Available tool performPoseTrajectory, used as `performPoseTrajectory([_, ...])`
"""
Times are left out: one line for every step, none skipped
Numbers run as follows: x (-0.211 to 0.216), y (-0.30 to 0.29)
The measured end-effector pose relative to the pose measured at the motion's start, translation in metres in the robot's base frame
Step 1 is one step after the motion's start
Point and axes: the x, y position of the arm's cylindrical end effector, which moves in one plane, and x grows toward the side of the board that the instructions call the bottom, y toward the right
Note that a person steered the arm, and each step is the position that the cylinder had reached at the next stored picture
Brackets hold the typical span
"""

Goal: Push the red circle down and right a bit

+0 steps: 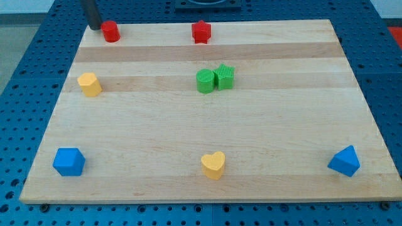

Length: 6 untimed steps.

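Note:
The red circle (111,31) is a small red cylinder near the top left corner of the wooden board (207,157). My tip (93,27) stands just to its left, at the board's top edge, very close to or touching it. A red star (200,32) sits at the top middle.
A green circle (205,81) and a green star (225,76) touch each other near the middle. A yellow hexagon-like block (90,84) lies at the left. A blue cube (68,162), a yellow heart (213,165) and a blue triangle block (345,161) line the bottom.

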Motion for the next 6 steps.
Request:
performPoseTrajectory([0.007,0.006])
performPoseTrajectory([0.019,0.017])
performPoseTrajectory([0.032,0.024])
performPoseTrajectory([0.051,0.024])
performPoseTrajectory([0.049,0.024])
performPoseTrajectory([0.023,0.022])
